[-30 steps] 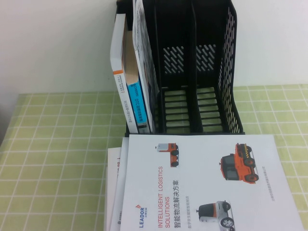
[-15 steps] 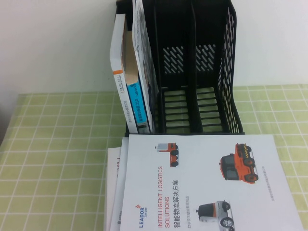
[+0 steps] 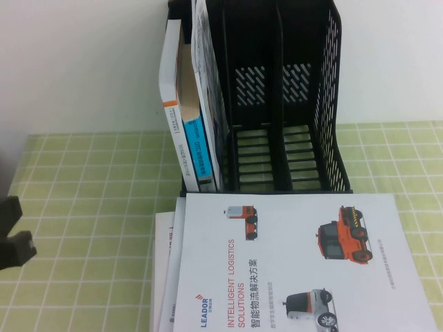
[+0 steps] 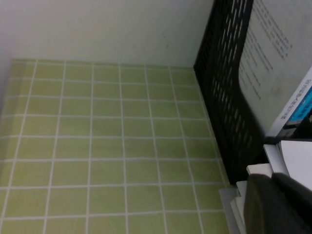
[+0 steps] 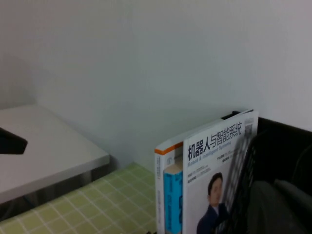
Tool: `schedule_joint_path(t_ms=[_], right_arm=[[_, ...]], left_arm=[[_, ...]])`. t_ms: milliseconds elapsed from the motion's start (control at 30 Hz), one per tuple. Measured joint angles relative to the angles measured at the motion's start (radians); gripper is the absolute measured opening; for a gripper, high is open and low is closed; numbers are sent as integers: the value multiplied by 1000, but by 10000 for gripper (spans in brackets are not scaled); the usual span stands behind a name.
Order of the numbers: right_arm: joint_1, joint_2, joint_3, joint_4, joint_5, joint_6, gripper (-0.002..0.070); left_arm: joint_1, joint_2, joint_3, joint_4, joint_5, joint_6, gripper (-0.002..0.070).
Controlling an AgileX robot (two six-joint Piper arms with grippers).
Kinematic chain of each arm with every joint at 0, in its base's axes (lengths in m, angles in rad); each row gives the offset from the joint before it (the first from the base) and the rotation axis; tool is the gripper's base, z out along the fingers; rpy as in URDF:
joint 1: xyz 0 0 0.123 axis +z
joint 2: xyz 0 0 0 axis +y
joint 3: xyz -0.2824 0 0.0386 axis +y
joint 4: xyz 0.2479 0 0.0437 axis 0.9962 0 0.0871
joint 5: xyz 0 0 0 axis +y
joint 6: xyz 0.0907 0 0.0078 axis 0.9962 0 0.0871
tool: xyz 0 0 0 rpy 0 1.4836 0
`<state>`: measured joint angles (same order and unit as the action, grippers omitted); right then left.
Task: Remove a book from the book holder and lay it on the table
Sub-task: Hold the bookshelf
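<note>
We see the left pincer (image 3: 14, 238) low at the near left edge of the high view, over the green checked counter (image 3: 90, 200). Two dark fingertips show there, apart from each other w/ cloth visible between, so it's spread and pinching nothing. In the left wrist view a dark blurred part of that pincer sits in the corner, w/ the perforated side wall of the book holder (image 4: 229, 92) just ahead.

The right pincer isn't in the high view; in the right wrist view only a dark blurred mass shows low in the corner, and we can't tell whether it's spread or pressed together.

The book (image 5: 217, 180), pale cover w/ a man in a dark suit and black Chinese title, stands upright in the book holder (image 3: 284, 104), well ahead of the left pincer and to its right. In the high view it shows as a thin bound book (image 3: 206, 90) leaning in the left compartment. Beside it, on the side nearer the left pincer, stand a white-spined book (image 3: 169, 104) and a blue-spined book (image 3: 194, 149). The two compartments farther right hold nothing.

On the counter just in front of the holder lies a white LEADOR brochure (image 3: 297, 263) w/ orange vehicles, atop other white sheets (image 3: 163, 270), to the right of the left pincer.
</note>
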<state>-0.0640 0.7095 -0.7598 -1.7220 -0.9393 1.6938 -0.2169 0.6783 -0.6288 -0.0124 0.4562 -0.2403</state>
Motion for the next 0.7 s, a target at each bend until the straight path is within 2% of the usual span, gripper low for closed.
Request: schedule_joint_path(t_ms=[267, 400, 500, 700], right_arm=[[52, 4, 0, 54, -26, 30, -2], [104, 23, 0, 16, 108, 70, -2], [111, 48, 0, -36, 321, -24, -2], [111, 73, 0, 9, 953, -384, -2]], left_arm=[[0, 28, 0, -116, -37, 27, -2], [0, 49, 0, -192, -83, 102, -2], [0, 69, 0, -232, -96, 129, -2], [0, 97, 0, -278, -98, 136, -2]])
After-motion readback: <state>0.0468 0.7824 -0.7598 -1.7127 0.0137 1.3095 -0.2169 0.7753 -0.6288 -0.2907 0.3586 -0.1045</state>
